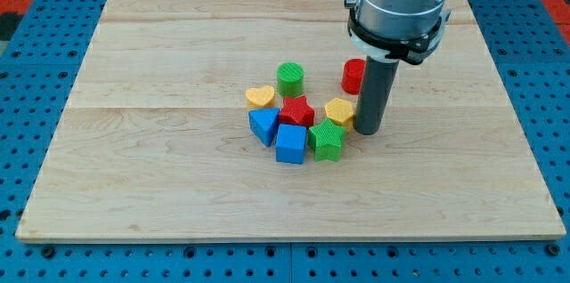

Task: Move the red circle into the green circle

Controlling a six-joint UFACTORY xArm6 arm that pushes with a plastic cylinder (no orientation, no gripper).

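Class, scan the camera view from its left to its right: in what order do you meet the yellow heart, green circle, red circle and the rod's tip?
yellow heart → green circle → red circle → my tip, which stands just right of the block cluster.

My arm (398, 3) was cut off by the view's top edge — only its grey lower housing and the dark rod (373, 94) showed. The rod stood in front of the red circle (353, 76), hiding that block's right side, and it covered the right edge of the yellow block (338, 110) as well, so I could not make out that block's full shape. My tip (369, 131) sat just right of that yellow block; whether they touched I could not tell. The red star (297, 110) was partly hidden behind the blue cube (290, 143) — its lower points did not show.
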